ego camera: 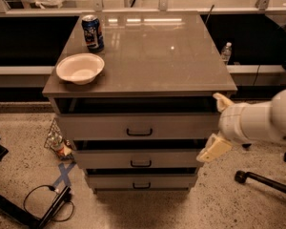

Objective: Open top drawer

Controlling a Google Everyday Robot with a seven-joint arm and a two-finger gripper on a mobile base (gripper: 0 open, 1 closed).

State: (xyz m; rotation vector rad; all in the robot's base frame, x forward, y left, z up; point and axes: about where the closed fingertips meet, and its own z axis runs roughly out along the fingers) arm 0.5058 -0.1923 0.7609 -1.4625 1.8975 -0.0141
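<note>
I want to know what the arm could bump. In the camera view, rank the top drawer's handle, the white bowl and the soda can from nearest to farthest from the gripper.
The gripper hangs open by the cabinet's right front edge.
1. The handle of the top drawer: front centre, nearest.
2. The white bowl: front left of the cabinet top.
3. The soda can: back left, farthest.

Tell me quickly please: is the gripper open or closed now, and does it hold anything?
Gripper: open, holding nothing, at the right end of the top drawer.
</note>
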